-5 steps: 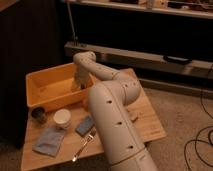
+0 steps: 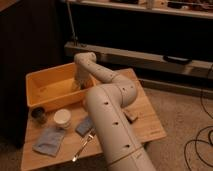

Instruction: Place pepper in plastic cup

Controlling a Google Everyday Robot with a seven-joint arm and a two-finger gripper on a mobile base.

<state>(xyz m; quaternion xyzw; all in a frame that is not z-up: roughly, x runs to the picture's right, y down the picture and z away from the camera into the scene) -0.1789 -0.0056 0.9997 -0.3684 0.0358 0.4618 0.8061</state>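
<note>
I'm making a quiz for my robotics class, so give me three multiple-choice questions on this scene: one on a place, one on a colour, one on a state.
1. Where is the gripper? A raised high in the air; B down in the yellow bin; C on the floor.
2. What colour is the sponge? A red; B blue; C black.
3. How does the white cup stand? A upright; B on its side; C upside down.

Answers: 1 B, the arm's end dips within the bin walls. 2 B, it shows blue against the wood. 3 A, its open mouth faces up.
</note>
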